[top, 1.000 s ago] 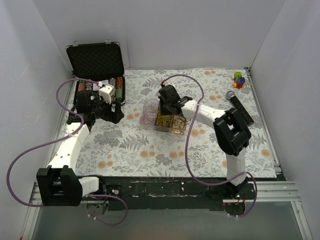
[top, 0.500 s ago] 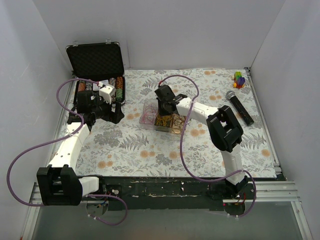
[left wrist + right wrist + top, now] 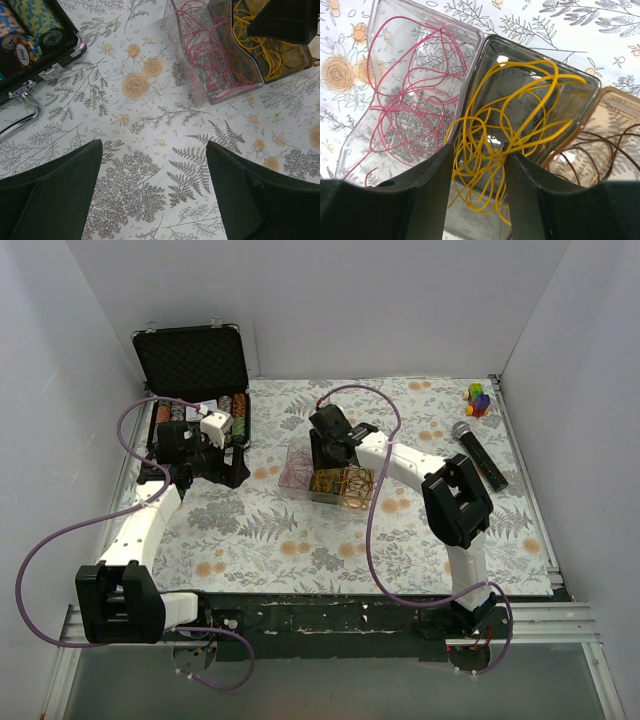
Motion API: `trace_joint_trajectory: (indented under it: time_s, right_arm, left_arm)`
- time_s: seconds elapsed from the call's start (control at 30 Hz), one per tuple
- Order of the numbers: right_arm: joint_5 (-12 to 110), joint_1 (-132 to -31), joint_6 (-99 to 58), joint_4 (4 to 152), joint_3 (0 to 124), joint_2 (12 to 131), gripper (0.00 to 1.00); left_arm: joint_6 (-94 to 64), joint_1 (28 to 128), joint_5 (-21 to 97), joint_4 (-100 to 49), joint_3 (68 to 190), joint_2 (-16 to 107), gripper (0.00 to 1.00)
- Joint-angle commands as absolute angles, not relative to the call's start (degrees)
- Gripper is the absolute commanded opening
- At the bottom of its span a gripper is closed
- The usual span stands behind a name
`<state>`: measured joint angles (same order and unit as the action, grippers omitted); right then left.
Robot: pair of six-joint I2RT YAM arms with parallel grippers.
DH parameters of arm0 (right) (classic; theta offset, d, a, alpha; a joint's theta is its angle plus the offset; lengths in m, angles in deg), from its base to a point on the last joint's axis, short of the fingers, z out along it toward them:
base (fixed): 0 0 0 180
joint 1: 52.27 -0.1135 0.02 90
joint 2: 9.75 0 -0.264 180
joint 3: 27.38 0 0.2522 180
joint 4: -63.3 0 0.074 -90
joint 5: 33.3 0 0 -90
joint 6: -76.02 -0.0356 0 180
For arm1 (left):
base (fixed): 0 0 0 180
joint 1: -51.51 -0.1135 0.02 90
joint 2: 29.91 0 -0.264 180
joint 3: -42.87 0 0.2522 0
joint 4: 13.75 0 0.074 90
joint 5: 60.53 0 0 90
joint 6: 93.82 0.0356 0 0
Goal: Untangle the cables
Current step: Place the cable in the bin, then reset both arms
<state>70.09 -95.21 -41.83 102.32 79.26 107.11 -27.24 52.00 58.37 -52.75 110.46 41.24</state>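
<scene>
Both parted: left hand wide, right hand straddling yellow cables.

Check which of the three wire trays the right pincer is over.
The middle, dark-walled tray holding the yellow wires, below the right pincer. The clear tray with pink wires and the amber tray with brown wires flank it.

An open chip case, a microphone and toy blocks sit apart.
</scene>
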Motion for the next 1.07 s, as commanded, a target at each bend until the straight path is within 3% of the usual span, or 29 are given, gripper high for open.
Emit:
trace_joint_trajectory:
  time_s: [0.0,0.1,0.2,0.23,0.3,0.43,1.03]
  right_arm:
    - [70.41,-95.69,-40.87,104.57,81.66,101.00,0.59]
    - [70.50,-95.78,-40.87,106.42,82.10,98.63,0.61]
    - [69.36,-95.78,-40.52,107.12,81.57,95.12,0.62]
    - [68.48,-95.78,-40.08,107.56,81.57,94.15,0.70]
    - [67.69,-95.78,-39.55,109.22,81.74,91.95,0.75]
    - [68.12,-95.69,-39.03,114.59,80.52,88.44,0.76]
    - [69.53,-93.06,-38.33,106.07,45.73,58.56,0.82]
  left_arm:
    - [-27.55,51.60,58.73,-52.21,112.27,40.66,0.85]
    - [-27.99,51.60,58.82,-52.13,112.62,40.75,0.87]
    - [-28.34,51.60,59.34,-51.95,113.15,40.66,0.96]
    - [-28.34,51.60,59.52,-51.95,113.32,40.66,0.98]
    - [-29.13,51.60,59.87,-52.21,113.67,40.75,0.98]
    - [-31.50,51.60,59.96,-52.56,113.76,40.84,0.98]
    - [-45.65,51.60,49.86,-46.95,106.65,37.49,0.98]
